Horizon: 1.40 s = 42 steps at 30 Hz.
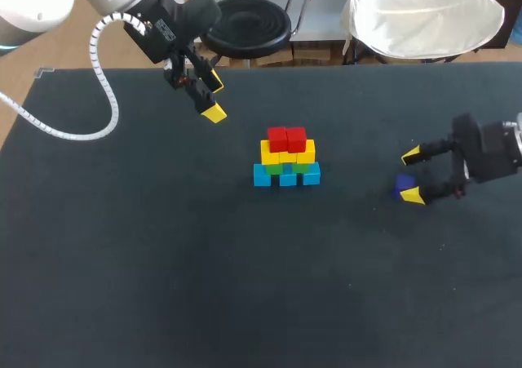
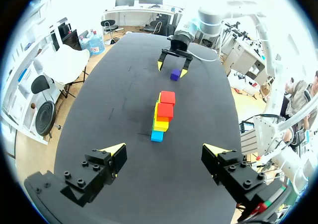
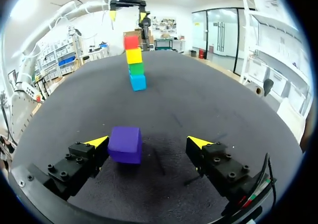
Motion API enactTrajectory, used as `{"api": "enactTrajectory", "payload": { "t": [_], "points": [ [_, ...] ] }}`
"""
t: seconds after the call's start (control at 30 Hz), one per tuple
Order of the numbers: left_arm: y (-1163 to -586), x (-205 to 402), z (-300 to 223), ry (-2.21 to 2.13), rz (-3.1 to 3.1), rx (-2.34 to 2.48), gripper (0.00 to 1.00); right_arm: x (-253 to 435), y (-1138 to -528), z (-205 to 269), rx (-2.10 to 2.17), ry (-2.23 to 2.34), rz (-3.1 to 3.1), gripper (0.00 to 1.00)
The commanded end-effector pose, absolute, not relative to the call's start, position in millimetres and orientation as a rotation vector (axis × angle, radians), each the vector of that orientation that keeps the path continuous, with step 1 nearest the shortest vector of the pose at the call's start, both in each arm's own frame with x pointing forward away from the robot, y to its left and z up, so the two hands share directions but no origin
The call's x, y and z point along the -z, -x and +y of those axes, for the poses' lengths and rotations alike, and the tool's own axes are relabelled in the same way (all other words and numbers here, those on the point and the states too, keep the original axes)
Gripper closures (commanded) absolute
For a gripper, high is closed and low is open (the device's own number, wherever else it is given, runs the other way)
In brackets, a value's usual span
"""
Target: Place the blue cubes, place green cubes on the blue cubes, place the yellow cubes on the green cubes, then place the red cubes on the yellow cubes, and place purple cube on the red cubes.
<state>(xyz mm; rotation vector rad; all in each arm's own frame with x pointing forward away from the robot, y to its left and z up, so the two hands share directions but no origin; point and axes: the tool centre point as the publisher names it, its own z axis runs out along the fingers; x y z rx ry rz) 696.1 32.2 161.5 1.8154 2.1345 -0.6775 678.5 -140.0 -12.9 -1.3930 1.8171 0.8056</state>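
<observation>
A: Where's the stack?

B: Your stack of small coloured cubes (image 1: 287,157) stands near the middle of the black matte table (image 1: 122,262). The head view gives you its wide face: three blue cubes (image 1: 286,175) at the bottom, green cubes (image 1: 303,167) on them, yellow cubes (image 1: 287,151) above, and two red cubes (image 1: 286,138) on top. The right wrist view only sees it end-on, as one column of blue, green, yellow and red.

A: And the purple one?

B: The small purple cube (image 3: 125,144) lies on the table, well to the right of the stack and not on it. Your right gripper (image 3: 148,142) is low around it, fingers apart. The right wrist view shows the cube close against one finger with a clear gap to the other. I can't tell whether it touches that first finger. In the head view you only get a sliver of purple beside one yellow tip. The left wrist view shows it beyond the stack, between those tips.

A: Left arm?

B: Your left gripper (image 1: 214,97) hangs over the table behind and to the left of the stack, well apart from it. Its fingers are spread wide with nothing between them. Its own view looks down the length of the stack.
</observation>
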Motion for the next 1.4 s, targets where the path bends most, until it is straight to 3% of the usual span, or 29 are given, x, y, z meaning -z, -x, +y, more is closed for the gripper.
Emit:
{"api": "enactTrajectory", "payload": {
  "t": [0.03,0.53,1.1,1.4],
  "points": [
    [-695,-161,33,-1.814,2.131,0.678,0.00,0,-675,-157,-0.794,1.399,1.789,0.00],
    [-695,-161,33,-1.814,2.131,0.678,0.00,9,-714,-149,-0.888,1.517,1.748,0.00],
    [-695,-161,33,-1.814,2.131,0.678,0.00,-14,-684,-159,-0.867,1.546,1.744,0.00],
    [-695,-161,33,-1.814,2.131,0.678,0.00,-21,-688,-137,-0.943,1.650,1.680,0.00]
  ]
}}
